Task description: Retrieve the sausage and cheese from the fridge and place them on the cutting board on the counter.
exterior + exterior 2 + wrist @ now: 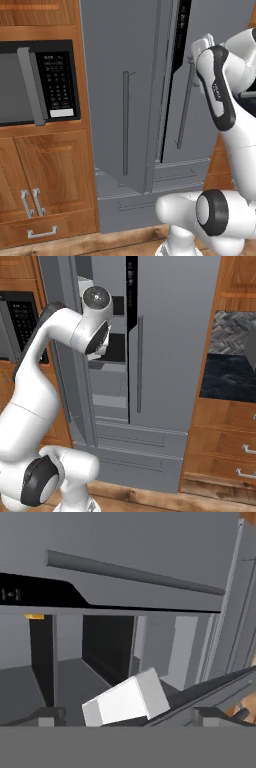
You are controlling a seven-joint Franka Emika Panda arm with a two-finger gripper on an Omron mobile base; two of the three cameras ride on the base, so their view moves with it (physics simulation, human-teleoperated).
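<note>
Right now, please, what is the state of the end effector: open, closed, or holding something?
End effector: open and holding nothing, fingertips spread wide, pointing into the fridge past its opened door.

Even, flat rendered light fills both base views, with no clear source and no glare. The fridge point(120, 75) reads as smooth mid-grey with only faint shading at its door edges; its inside beyond the arm is darker, nearly black on the shelves. The wooden cabinets point(45, 170) are warm and evenly lit. All pictures are soft and low in detail. In the hand view, surfaces ahead of the fingertips are blurred, a white bin point(127, 702) just ahead is the brightest patch.
</note>
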